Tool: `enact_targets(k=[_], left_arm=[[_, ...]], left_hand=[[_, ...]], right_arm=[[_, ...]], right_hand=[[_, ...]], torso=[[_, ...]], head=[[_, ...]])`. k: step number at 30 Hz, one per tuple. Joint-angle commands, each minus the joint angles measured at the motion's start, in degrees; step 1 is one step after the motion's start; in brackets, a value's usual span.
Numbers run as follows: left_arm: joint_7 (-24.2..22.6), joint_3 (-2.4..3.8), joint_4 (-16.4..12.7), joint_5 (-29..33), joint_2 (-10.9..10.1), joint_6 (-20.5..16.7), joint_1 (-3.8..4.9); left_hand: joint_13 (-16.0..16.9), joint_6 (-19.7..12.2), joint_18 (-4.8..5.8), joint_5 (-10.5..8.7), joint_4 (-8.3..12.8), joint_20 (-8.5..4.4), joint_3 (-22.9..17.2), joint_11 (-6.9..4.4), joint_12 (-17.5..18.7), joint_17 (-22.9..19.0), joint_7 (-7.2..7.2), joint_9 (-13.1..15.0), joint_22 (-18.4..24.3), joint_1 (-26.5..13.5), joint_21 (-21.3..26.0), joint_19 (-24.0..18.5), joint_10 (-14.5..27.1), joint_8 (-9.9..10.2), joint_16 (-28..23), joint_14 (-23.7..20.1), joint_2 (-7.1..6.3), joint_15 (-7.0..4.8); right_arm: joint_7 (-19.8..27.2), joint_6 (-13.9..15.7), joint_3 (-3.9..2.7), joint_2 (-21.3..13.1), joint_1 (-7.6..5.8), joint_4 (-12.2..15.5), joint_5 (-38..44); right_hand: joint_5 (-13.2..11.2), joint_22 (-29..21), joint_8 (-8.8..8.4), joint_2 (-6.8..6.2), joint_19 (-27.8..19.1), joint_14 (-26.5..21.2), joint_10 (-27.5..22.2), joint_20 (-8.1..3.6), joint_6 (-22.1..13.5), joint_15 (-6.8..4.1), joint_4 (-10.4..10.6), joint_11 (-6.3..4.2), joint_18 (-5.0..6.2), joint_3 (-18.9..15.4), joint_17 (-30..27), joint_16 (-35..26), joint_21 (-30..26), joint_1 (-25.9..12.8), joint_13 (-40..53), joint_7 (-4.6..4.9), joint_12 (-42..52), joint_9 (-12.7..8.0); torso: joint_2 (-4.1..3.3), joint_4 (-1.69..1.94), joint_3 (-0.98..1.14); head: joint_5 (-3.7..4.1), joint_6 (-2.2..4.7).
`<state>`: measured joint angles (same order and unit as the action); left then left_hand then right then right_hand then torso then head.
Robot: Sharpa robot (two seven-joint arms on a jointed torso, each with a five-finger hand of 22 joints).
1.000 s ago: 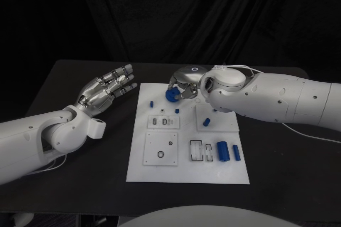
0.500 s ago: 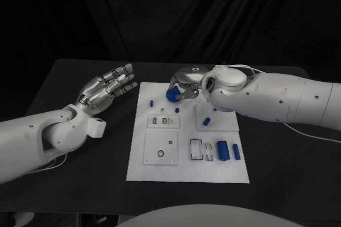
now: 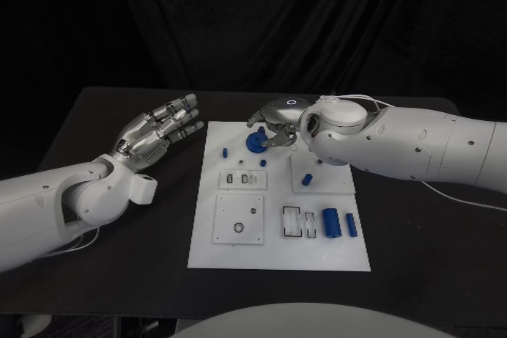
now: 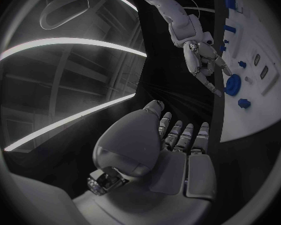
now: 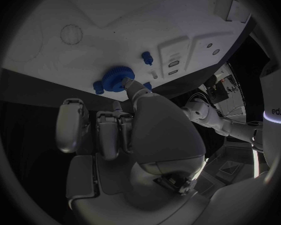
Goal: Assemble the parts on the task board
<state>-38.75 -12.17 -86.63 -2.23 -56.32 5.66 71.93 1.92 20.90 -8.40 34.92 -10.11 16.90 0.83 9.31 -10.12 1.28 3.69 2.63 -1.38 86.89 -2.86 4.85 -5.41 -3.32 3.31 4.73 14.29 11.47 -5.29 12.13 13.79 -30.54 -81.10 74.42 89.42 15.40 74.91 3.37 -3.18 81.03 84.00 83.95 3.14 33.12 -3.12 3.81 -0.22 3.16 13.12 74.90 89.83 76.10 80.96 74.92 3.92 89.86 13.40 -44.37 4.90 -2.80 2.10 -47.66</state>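
Head view: the blue gear (image 3: 255, 141) sits at the far edge of the task board (image 3: 279, 259), right under the right hand (image 3: 277, 125), fingertips touching or just off it, can't tell if it grips. Left hand (image 3: 158, 130) hovers open, empty, off the board's left over the counter (image 3: 127, 265). Plenty of room near-side.

we see a black worktop (image 3: 127, 279) with a matte top, its far edge meeting a black curtain (image 3: 264, 37) that hangs in soft folds behind it. from the left wrist, long strips of ceiling light (image 4: 72, 42) curve across a dim ceiling overhead.
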Motion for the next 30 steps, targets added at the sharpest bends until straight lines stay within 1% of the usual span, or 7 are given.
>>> enact_targets(k=[1,8,9,11,15,21,30], left_arm=[[-0.6,0.06,0.0,0.0,0.1,0.8,-0.10],[-0.6,0.06,0.0,0.0,0.1,0.8,-0.14],[-0.6,0.06,0.0,0.0,0.1,0.8,-0.15],[-0.6,0.06,0.0,0.0,0.1,0.8,-0.17],[-0.6,0.06,0.0,0.0,0.2,0.9,-0.21],[-0.6,0.06,0.0,0.0,0.1,0.9,-0.26],[-0.6,0.06,-0.1,0.0,0.0,0.8,-0.28]], left_hand=[[-0.1,-0.3,0.62,-0.04,0.1,-0.02,-0.3,-0.07,0.2,0.0,0.19,-0.1,0.0,-0.5,0.0,0.1,0.3,0.4,0.0,-0.1,-0.03,0.44],[-0.1,-0.3,0.62,-0.04,0.1,-0.02,-0.3,-0.07,0.2,0.0,0.19,-0.1,0.0,-0.5,0.0,0.1,0.3,0.4,0.0,-0.1,-0.03,0.44],[-0.1,-0.3,0.62,-0.04,0.1,-0.02,-0.3,-0.07,0.2,0.0,0.19,-0.1,0.0,-0.5,0.0,0.1,0.3,0.4,0.0,-0.1,-0.03,0.44],[-0.1,-0.3,0.62,-0.04,0.1,-0.02,-0.3,-0.07,0.2,0.0,0.19,-0.1,0.0,-0.5,0.0,0.1,0.3,0.4,0.0,-0.1,-0.03,0.44],[-0.1,-0.3,0.68,-0.05,0.2,-0.02,-0.5,-0.05,0.3,0.0,0.27,-0.1,0.0,-0.6,0.0,0.1,0.4,0.4,0.0,-0.1,-0.06,0.50],[-0.1,-0.3,0.68,-0.05,0.2,-0.02,-0.5,-0.05,0.3,0.0,0.27,-0.1,0.0,-0.6,0.0,0.1,0.4,0.4,0.0,-0.1,-0.06,0.50],[-0.1,-0.3,0.68,-0.05,0.2,-0.02,-0.5,-0.05,0.3,0.0,0.27,-0.1,0.0,-0.6,0.0,0.1,0.4,0.4,0.0,-0.1,-0.06,0.50]], right_arm=[[-0.9,-0.6,-0.03,-0.1,0.14,-0.1,0.3],[-1.0,-1.1,-0.03,-0.3,0.14,-0.1,0.3],[-1.0,-1.1,-0.03,-0.3,0.15,-0.1,0.3],[-1.0,-1.3,-0.02,-0.3,0.16,-0.1,0.3],[-1.1,-1.9,-0.02,-0.5,0.20,-0.2,0.3],[-1.4,-3.0,-0.02,-1.0,0.30,-0.1,0.3],[-1.6,-3.1,-0.01,-2.0,0.53,0.0,0.3]], right_hand=[[-0.4,9.6,-0.23,-0.38,-0.4,6.0,6.1,-0.05,-0.5,-0.39,0.3,-0.44,0.50,-0.3,15.1,0.2,-0.5,0.0,15.1,0.04,0.1,-0.3],[-0.6,9.7,0.27,-0.28,-0.3,6.0,6.1,-0.04,1.7,-0.30,0.5,-0.26,0.47,-0.4,15.1,0.2,-0.5,-0.2,15.1,0.37,0.1,0.2],[-0.7,9.7,0.43,-0.26,-0.3,6.0,6.1,-0.02,2.4,-0.25,0.5,-0.17,0.46,-0.4,15.1,0.2,-0.5,-0.2,15.1,0.48,0.1,0.3],[-0.7,9.7,1.30,-0.14,-0.2,6.0,6.1,0.10,6.3,-0.08,0.7,0.04,0.44,-0.5,15.1,0.2,-0.6,-0.4,15.1,0.76,0.1,1.1],[-0.6,9.8,2.07,0.07,0.0,6.0,6.1,0.35,8.6,0.19,1.2,0.35,0.39,-0.7,15.1,0.2,-0.6,-0.7,15.1,1.12,0.1,0.9],[-0.5,10.1,3.86,0.31,0.4,6.0,6.1,0.69,14.2,0.55,2.0,0.82,0.30,-0.8,15.1,0.2,-0.4,-1.4,15.1,1.70,0.1,1.2],[-0.5,10.4,4.94,0.44,0.8,6.0,6.1,0.83,18.6,0.66,2.5,0.93,0.22,-0.9,15.1,0.2,-0.1,-1.8,15.1,1.81,0.1,1.6]], torso=[[-0.01,0.02,-0.02],[-0.02,0.04,-0.02],[-0.02,0.04,-0.02],[-0.03,0.05,-0.03],[-0.02,0.04,-0.02],[-0.01,0.03,-0.04],[0.00,0.03,-0.02]], head=[[-0.02,-0.05],[-0.03,-0.05],[-0.03,-0.05],[0.01,-0.05],[0.04,-0.10],[0.01,-0.16],[0.02,-0.21]])
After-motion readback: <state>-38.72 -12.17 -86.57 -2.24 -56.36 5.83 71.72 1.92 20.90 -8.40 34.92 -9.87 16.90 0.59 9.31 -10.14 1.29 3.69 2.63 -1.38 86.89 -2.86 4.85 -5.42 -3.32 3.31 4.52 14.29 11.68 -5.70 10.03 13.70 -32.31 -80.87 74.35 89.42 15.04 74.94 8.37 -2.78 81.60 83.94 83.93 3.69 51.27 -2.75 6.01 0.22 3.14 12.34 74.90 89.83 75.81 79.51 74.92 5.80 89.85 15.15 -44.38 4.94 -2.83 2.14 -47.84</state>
